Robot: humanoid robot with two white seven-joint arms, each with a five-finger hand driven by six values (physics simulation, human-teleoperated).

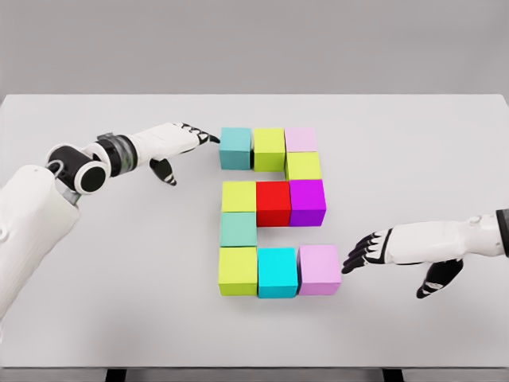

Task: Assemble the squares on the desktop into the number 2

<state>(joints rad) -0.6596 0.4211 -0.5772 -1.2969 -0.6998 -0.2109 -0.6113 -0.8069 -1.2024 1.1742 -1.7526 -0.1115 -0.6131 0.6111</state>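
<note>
White desktop [413, 159], 11 coloured cubes arranged as a numeral 2, faces touching.

Top row, left to right: teal cube [235, 148], lime cube [269, 149], pale pink cube [301, 139].
Right link: yellow-green cube [303, 165], just below the pale pink cube.
Middle row: yellow cube [238, 196], red cube [273, 202], purple cube [307, 201].
Left link: mint cube [238, 228].
Bottom row: lime-yellow cube [238, 270], cyan cube [277, 271], lilac cube [319, 269].

Left hand [176, 145]: fingers extended, holding nothing, tips at the teal cube's left face; contact cannot be confirmed.
Right hand [398, 248]: fingers spread, empty, tips just beside the lilac cube's right face.
</note>
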